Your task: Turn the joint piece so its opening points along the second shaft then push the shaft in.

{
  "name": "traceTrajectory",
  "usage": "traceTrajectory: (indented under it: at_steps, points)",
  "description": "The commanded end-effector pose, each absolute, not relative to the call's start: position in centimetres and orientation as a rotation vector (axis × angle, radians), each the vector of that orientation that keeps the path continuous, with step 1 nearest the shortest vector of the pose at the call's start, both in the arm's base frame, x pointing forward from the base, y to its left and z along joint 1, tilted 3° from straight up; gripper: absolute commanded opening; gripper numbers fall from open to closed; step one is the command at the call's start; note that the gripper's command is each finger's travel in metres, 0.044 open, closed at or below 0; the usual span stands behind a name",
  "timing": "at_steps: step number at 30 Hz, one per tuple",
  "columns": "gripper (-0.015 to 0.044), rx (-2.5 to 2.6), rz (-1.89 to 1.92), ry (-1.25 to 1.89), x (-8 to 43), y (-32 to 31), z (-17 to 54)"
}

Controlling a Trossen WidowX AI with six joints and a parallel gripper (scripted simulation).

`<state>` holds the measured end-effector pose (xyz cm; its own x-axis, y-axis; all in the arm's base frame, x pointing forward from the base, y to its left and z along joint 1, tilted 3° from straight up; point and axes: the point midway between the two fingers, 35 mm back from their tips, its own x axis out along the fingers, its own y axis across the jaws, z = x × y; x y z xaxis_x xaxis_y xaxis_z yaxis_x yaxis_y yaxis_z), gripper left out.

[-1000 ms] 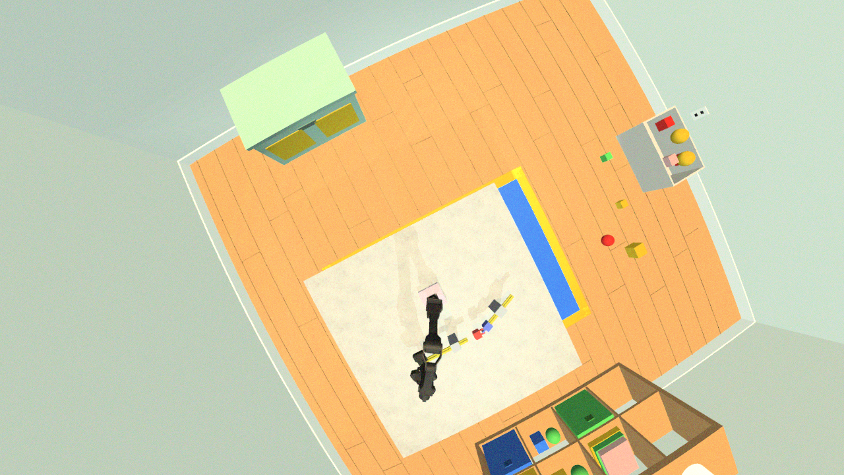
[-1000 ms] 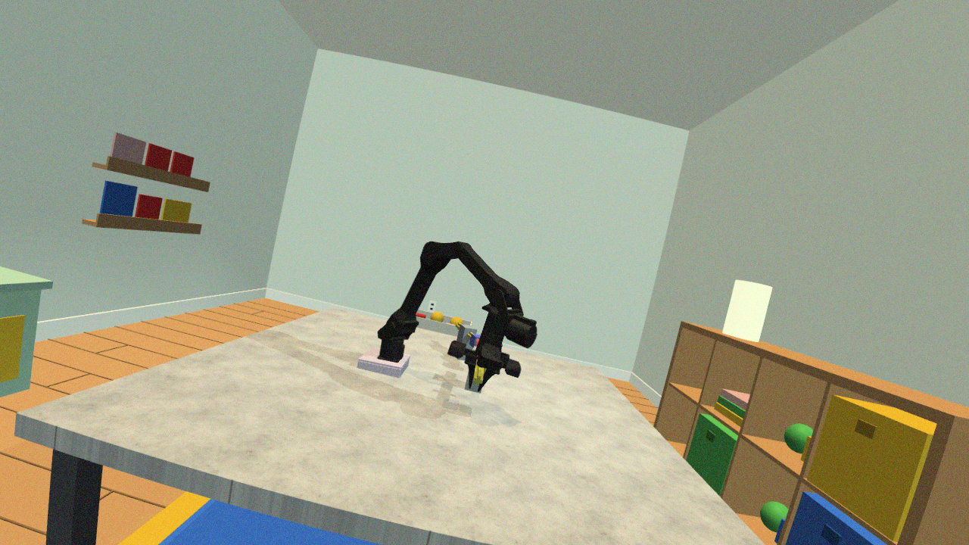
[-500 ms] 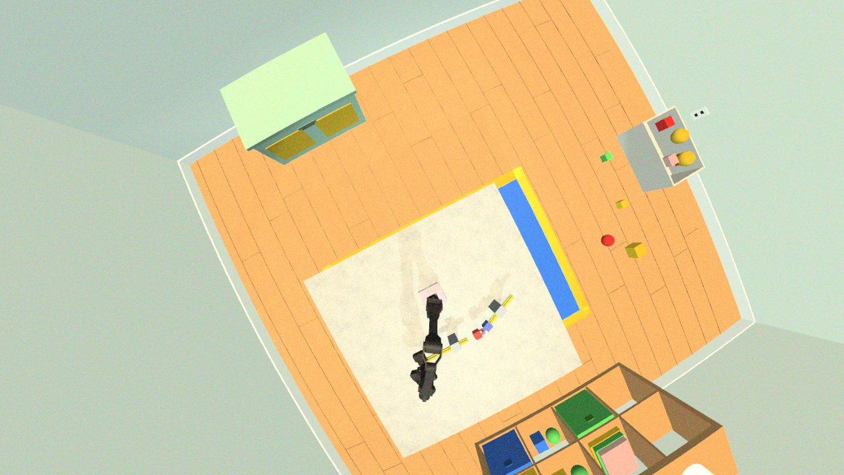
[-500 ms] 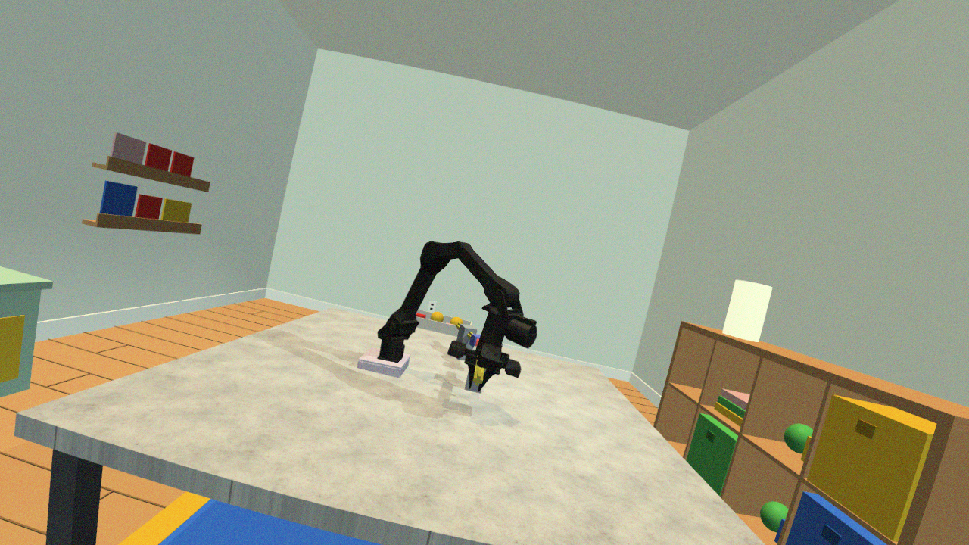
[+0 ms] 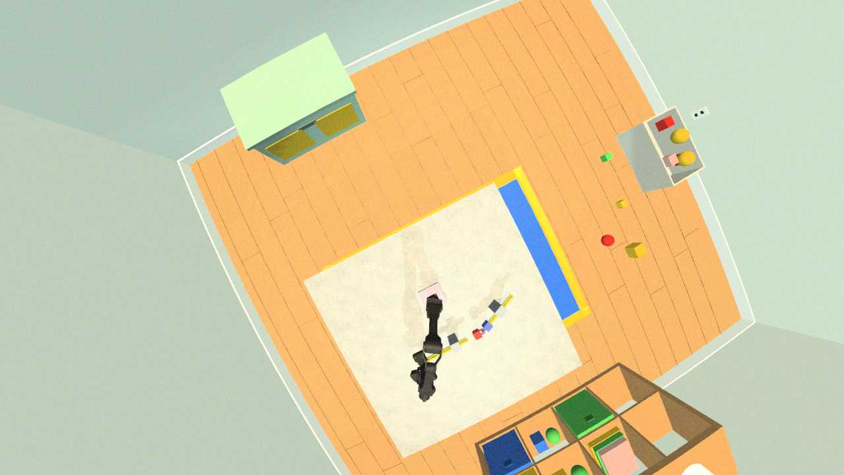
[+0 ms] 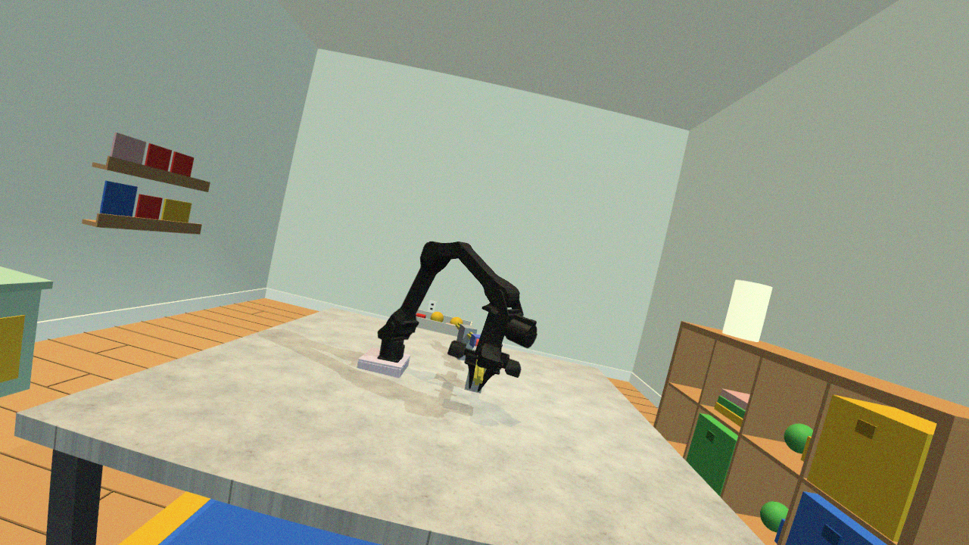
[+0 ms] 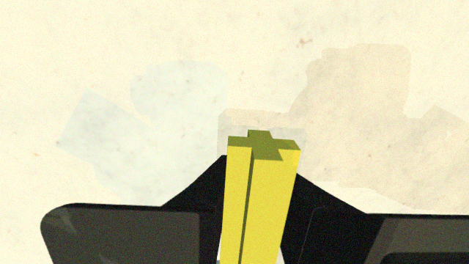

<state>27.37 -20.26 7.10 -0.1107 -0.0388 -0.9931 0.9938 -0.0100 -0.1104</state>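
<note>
My gripper [image 6: 477, 387] [image 7: 246, 163] is shut on the second yellow shaft [image 5: 444, 350] [image 6: 478, 374] [image 7: 256, 220], near its outer end. The cross-shaped end face points away from the block. This shaft passes through its block [image 5: 453, 339]; its inner end stops short of the red part of the joint piece [image 5: 477, 334], with a small gap. The red part faces the shaft and looks roughly in line with it. The joint's blue part [image 5: 487, 326] sits on the fixed shaft [image 5: 508, 299], which runs through the other block [image 5: 494, 305]. The joint's opening is too small to make out.
The arm's pink base [image 5: 426, 290] [image 6: 382, 365] stands on the pale table [image 5: 365, 307] [image 6: 304, 434], beside the shafts. The arm arches over to the second shaft's outer end. Shelves [image 5: 669, 398] and a cabinet [image 5: 289, 88] stand off the table.
</note>
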Motion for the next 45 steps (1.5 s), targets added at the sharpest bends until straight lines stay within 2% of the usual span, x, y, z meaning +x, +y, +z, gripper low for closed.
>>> traceTrajectory:
  at_steps: [1, 4, 11, 12, 45]
  points:
    - [0.0067, 1.131, -1.314, 1.257, 27.4, -20.3, 7.1]
    - [0.0067, 1.131, -1.314, 1.257, 27.4, -20.3, 7.1]
    - [0.0020, 1.131, -1.314, 1.257, 27.4, -20.3, 7.1]
    - [0.0000, 1.131, -1.314, 1.257, 27.4, -20.3, 7.1]
    - [0.0000, 1.179, -1.241, 1.187, 27.4, -15.9, 6.8]
